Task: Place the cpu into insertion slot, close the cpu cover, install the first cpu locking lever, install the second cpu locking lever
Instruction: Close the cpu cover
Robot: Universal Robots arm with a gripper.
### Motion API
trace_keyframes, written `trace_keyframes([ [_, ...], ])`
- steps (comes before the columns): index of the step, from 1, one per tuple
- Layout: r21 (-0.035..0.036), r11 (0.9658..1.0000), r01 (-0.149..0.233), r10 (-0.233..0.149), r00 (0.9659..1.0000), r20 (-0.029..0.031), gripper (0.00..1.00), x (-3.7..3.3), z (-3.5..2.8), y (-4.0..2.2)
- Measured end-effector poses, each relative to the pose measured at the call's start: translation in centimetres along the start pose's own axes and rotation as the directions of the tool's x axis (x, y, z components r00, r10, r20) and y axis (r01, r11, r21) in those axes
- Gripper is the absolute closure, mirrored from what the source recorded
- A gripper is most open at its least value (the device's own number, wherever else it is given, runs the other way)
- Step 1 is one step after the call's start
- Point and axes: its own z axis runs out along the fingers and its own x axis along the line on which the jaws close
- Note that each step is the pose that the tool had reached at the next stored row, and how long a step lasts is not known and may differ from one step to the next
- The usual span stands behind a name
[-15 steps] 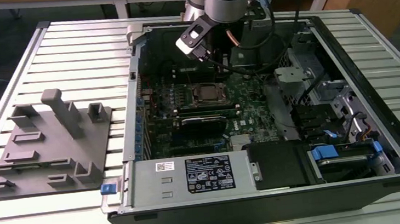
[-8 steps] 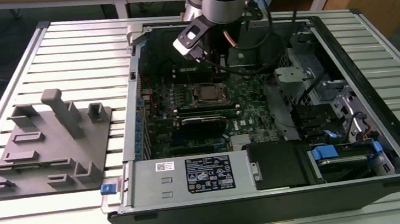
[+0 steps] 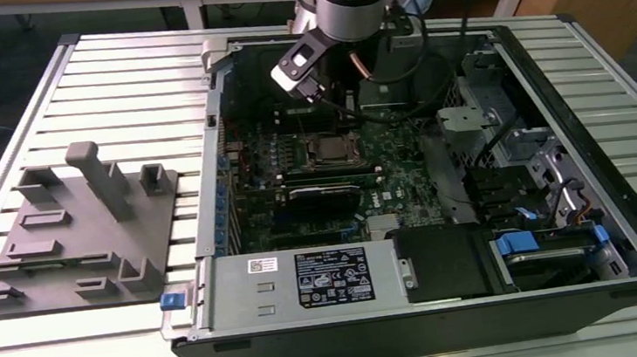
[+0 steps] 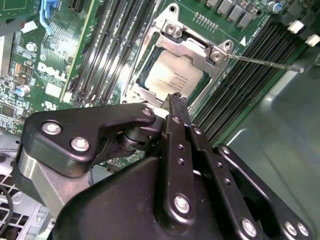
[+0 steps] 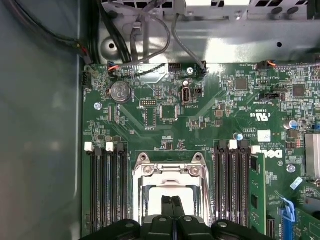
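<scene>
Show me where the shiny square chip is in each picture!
Exterior view: the cpu sits in the middle of the motherboard.
Second wrist view: the pale square just past the tip of the gripper.
First wrist view: partly hidden behind that tip.
Shared landmark: the cpu cover framing it.

Grey moulded fixture (image 3: 72, 233) on slatted table (image 3: 110, 76), beside open computer case (image 3: 427, 335); coin battery (image 5: 120, 92) on green motherboard (image 5: 220, 125)

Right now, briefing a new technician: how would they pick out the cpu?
Inside the open computer case, find the green motherboard. Between its banks of long black memory slots, the cpu is the pale square plate framed by the silver cpu cover.
</scene>
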Motion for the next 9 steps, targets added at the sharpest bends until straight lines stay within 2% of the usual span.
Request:
trace_keyframes([
  [9, 0.0001, 1.0000, 0.000, 0.000, 1.0000, 0.0001, 0.89, -0.01, 0.18, -0.49],
])
